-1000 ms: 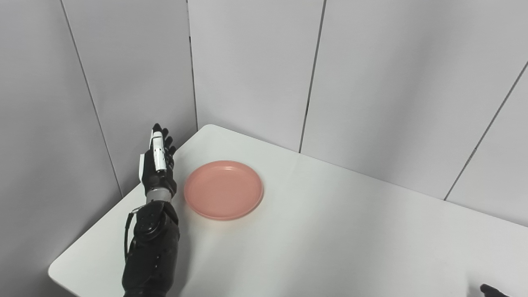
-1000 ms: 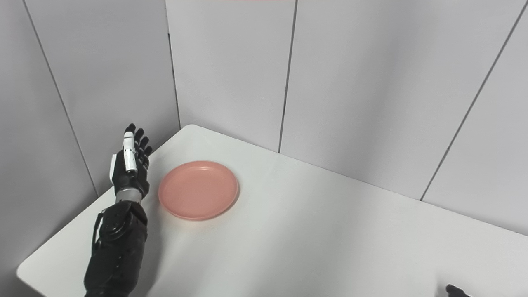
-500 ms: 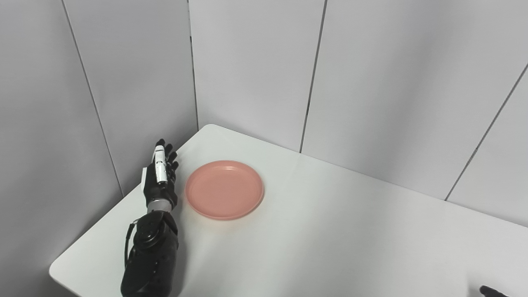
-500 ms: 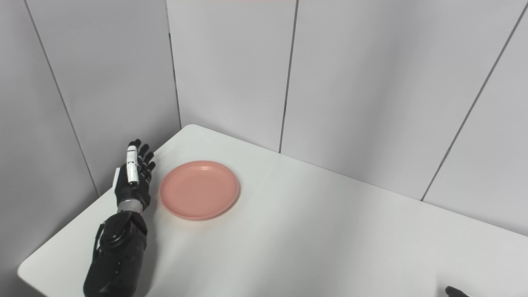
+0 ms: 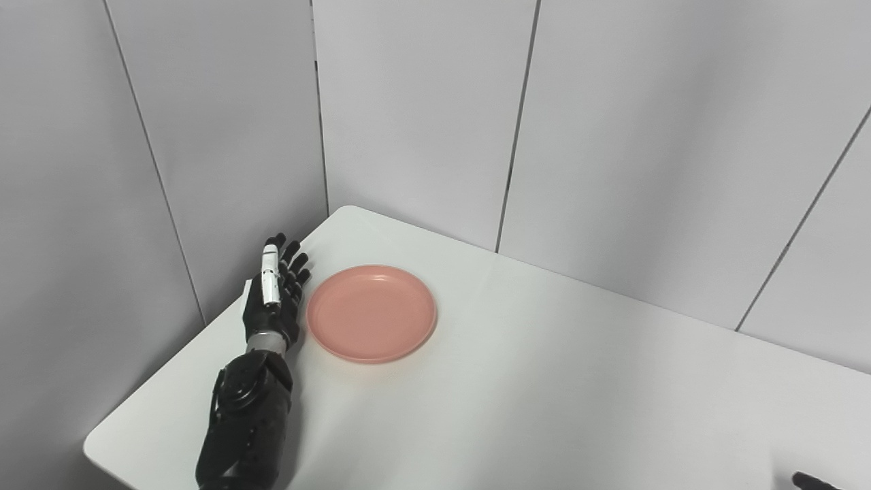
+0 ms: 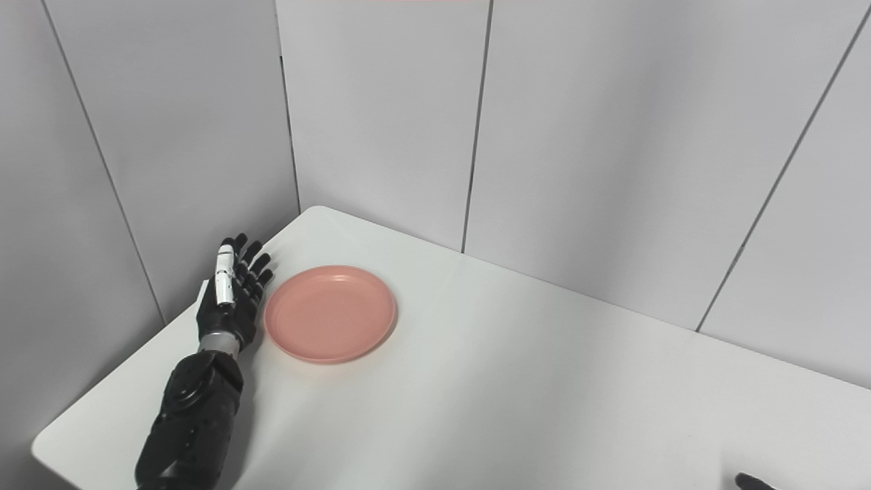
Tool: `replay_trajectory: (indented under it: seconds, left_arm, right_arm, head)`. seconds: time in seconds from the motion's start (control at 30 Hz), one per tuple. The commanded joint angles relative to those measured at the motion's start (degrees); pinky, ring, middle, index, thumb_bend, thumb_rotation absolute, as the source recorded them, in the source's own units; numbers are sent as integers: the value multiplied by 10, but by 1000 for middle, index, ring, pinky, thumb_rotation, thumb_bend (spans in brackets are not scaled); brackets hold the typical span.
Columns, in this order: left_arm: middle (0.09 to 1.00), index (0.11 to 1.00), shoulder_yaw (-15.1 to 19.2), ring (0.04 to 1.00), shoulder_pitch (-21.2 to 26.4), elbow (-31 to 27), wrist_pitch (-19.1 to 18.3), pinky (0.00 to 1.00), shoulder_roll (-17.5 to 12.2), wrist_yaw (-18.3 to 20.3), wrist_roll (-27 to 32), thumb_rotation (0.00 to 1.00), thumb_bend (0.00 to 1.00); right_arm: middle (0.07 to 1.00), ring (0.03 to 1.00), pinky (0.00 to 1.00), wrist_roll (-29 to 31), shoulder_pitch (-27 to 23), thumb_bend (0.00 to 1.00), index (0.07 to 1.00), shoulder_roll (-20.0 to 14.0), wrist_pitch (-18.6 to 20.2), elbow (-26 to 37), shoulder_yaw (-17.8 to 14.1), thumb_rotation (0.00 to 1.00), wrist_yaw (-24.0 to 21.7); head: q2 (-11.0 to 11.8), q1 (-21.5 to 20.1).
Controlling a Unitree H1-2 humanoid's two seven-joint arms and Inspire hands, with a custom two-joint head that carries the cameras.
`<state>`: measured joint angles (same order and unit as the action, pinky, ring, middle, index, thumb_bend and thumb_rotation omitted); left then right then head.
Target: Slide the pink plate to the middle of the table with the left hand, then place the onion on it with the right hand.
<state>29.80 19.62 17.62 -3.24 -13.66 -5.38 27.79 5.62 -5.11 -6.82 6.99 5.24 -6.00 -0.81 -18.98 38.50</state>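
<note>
So the pink plate (image 5: 371, 313) sits near the far left corner of the white counter (image 5: 544, 381), nowhere near the middle yet. The left hand (image 5: 273, 299) is just beside its left rim, empty, fingers straight and a bit spread. Plate looks like light, stiff plastic with a shallow lip, so probably slidey; I'd push flat against that rim. Right hand (image 6: 752, 482) barely peeks in, can't tell its state. No onion visible.

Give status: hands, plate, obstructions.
Left hand open, beside the pink plate's left rim. Right hand barely in view at the bottom edge, state unclear. Plate near the table's left corner. Onion not visible; path clear.
</note>
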Motion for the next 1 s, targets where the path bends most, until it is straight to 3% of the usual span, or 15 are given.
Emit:
replay_trajectory:
  seconds: [0.0, 0.47, 0.7, 0.97]
  left_arm:
    - [960, 954, -5, 951, 9, 11, -12, 977, -7, 11, 7, 1000, 316]
    - [955, 949, -23, 946, 45, 124, -17, 964, -20, 75, 25, 1000, 311]
    - [955, 953, -39, 947, 57, 135, -28, 958, -17, 100, 32, 1000, 313]
    - [936, 937, -75, 926, 69, 122, -53, 926, -2, 91, 24, 1000, 324]
  right_arm:
    - [629, 540, 217, 2, -7, 485, 487, -7, 6, 5, -4, 170, -2]
    - [655, 571, 241, 2, -3, 484, 489, -4, 7, 13, -3, 170, -3]
    - [683, 598, 239, 0, -4, 483, 490, 2, 20, 20, -2, 168, 2]
    - [717, 634, 249, 1, -1, 485, 491, 2, 16, 21, 0, 172, 0]
  head:
    - [-1, 0]
    - [-9, -12]
    - [-11, -17]
    - [-13, -24]
